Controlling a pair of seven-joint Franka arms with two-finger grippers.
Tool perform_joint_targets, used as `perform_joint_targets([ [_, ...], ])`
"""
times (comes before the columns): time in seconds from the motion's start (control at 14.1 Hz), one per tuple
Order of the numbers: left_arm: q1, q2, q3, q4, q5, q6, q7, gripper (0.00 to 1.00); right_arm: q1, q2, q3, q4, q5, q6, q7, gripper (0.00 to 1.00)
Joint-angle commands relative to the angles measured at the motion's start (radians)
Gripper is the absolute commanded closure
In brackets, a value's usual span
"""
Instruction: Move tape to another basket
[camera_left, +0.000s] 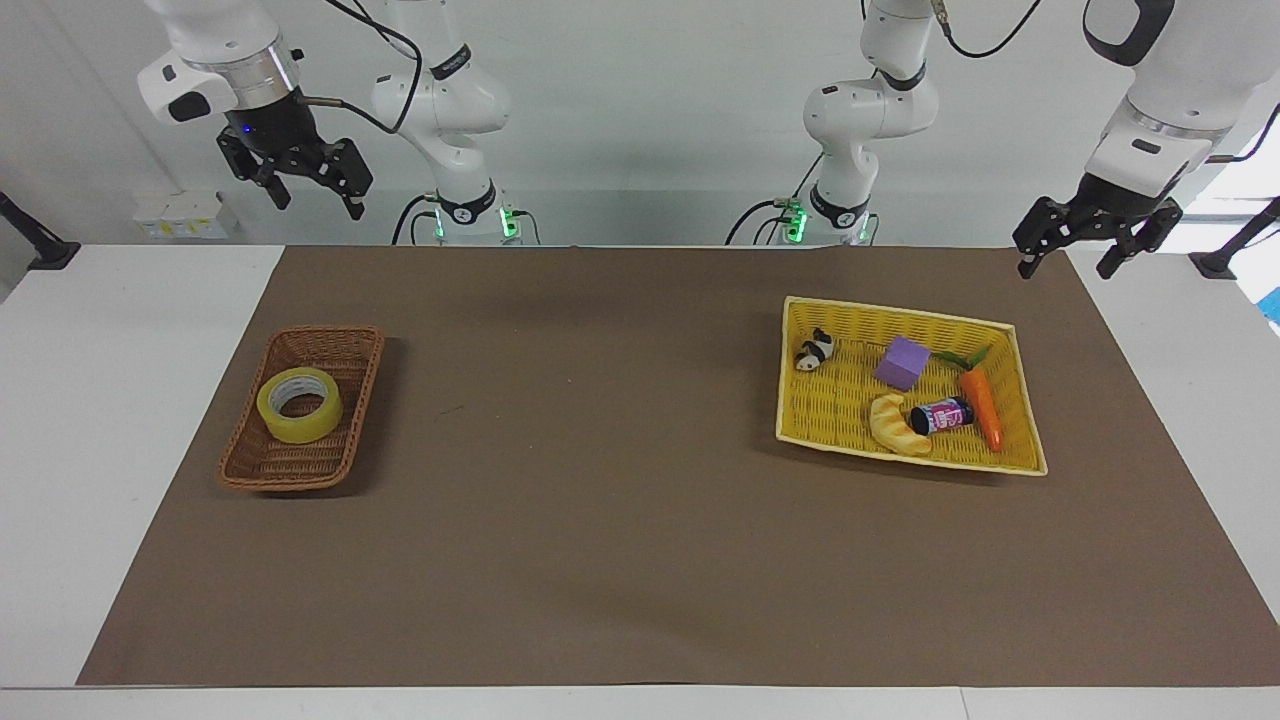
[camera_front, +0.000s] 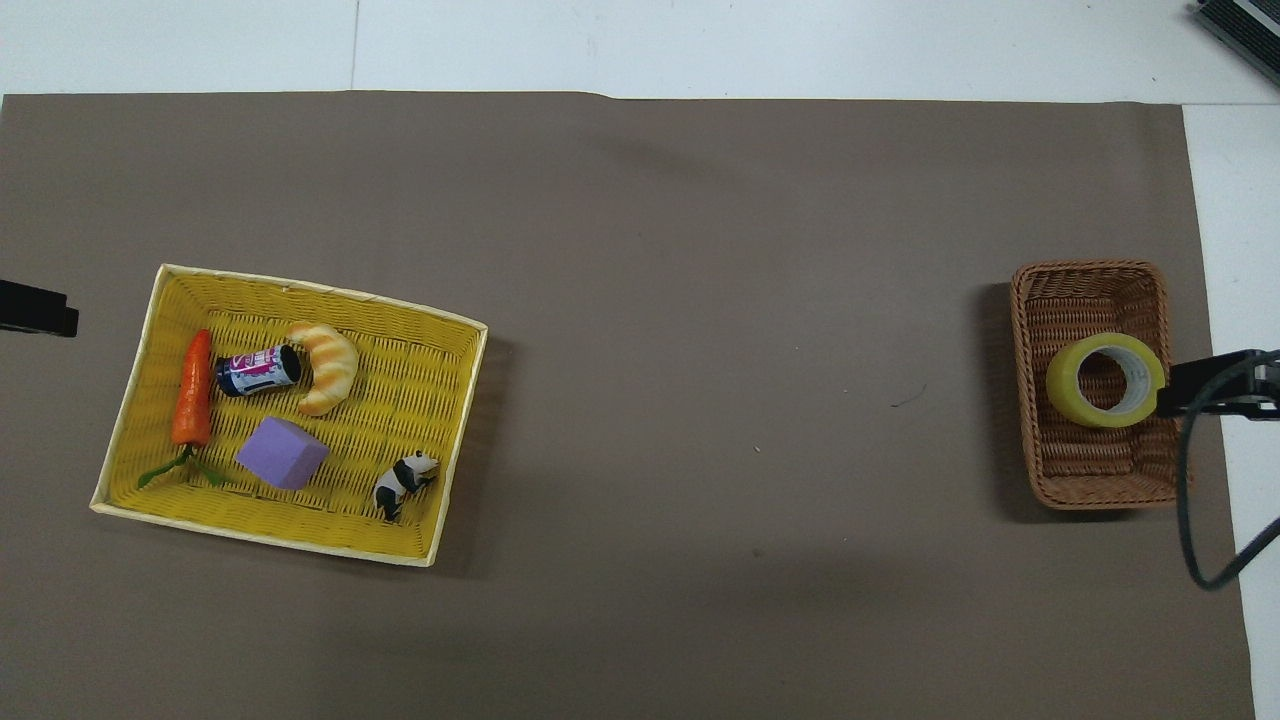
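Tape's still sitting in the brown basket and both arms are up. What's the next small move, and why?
Probably lower the right gripper, open and raised at that end, onto the tape lying flat in the brown basket. The left gripper waits by the yellow basket.

We see a glossy, translucent tape (camera_left: 299, 404) in a rough woven wicker basket (camera_left: 337, 345). The brown table cover (camera_left: 600, 540) looks matt, and the yellow basket (camera_left: 820, 405) is woven too.

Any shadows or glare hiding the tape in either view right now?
Facing view: the tape is evenly lit, with no glare, and the brown basket casts only a soft shadow onto the mat. Overhead view: the tape's core shows clearly, though the raised right gripper overlaps the basket's rim beside it.
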Motion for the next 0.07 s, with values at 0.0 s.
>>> perform_joint_targets([
  [0.0, -0.004, -0.005, 0.001, 0.015, 0.013, -0.026, -0.009, 0.0, -0.008, 0.011, 0.003, 0.017, -0.022, 0.007, -0.035, 0.0],
])
